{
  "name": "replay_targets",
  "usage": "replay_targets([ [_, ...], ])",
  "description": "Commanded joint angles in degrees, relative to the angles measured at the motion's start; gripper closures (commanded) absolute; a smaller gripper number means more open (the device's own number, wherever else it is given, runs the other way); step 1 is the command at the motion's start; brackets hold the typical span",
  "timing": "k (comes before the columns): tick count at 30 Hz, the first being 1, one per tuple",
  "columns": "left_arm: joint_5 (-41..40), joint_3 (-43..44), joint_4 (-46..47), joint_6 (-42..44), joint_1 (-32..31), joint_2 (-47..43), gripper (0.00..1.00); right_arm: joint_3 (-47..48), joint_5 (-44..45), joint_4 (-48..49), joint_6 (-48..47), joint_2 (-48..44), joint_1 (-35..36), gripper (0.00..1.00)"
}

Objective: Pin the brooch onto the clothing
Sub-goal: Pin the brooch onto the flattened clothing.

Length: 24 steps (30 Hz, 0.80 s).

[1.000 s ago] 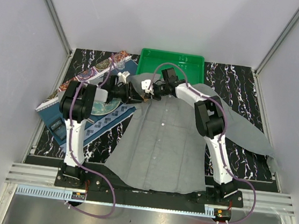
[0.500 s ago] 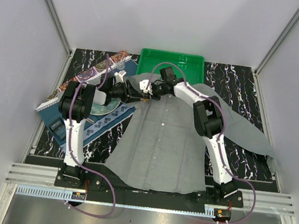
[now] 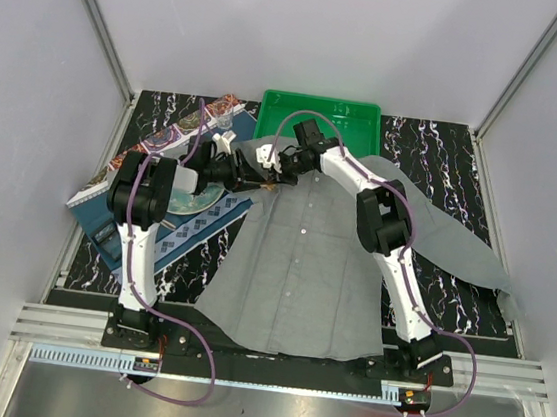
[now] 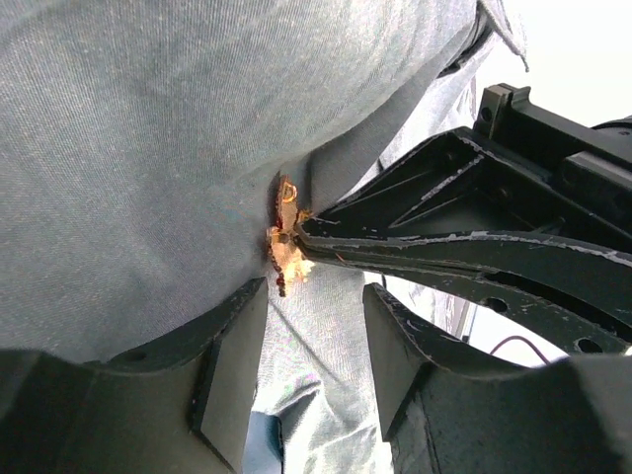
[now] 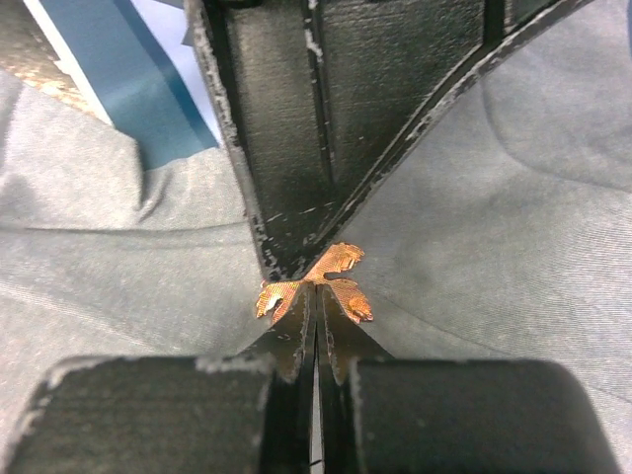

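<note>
Left jaws: the left gripper [image 4: 312, 296] has spread its fingers over the last second. They now stand apart with only grey cloth showing in the gap; I see nothing clamped.
Right jaws: the right gripper [image 5: 316, 296] is clenched tight, pinching the brooch [image 5: 314, 281] at its very tips.
Brooch: it is pressed against the clothing [image 3: 303, 262] at the shirt's far left, up by the collar and just near of the green tray [image 3: 320, 108]. In the left wrist view it sits just beyond the left fingertips, against a raised fold.
Arms: both wrists have barely moved, and they meet nose to nose over that spot.
What it means: I read this as the left side letting go — the right alone now has the brooch.
Pin: I cannot tell whether it has gone through the fabric; the clasp is hidden.
Risk: if the right lets go before the pin catches, the brooch may slide off the fold.
</note>
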Motion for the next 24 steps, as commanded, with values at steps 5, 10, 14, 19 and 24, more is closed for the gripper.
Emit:
replay_targets([
  [5,-3.32,-2.0,0.01,1.04,0.79,-4.13,0.51,3.33,-2.0,-15.38,-3.97,-0.8,0.11,1.0],
  [10,-4.11,-5.69,1.42,-0.98,0.26,-6.77,0.55,0.08,-2.71,-18.56,-5.81,-3.78,-0.33,1.0],
  [14,-4.46,-9.21,1.51,-2.82,-0.7,-9.22,0.58,-2.38,-3.33,-21.46,-7.4,-5.81,-0.6,1.0],
  [19,-4.46,-11.51,3.36,-3.18,-2.11,-10.99,0.58,-5.29,-3.5,-20.51,-7.67,-7.48,-0.6,1.0],
  [24,-4.64,-10.01,4.32,-3.88,-2.11,-9.94,0.57,0.4,-2.01,-19.0,-2.92,-4.5,-0.34,1.0],
])
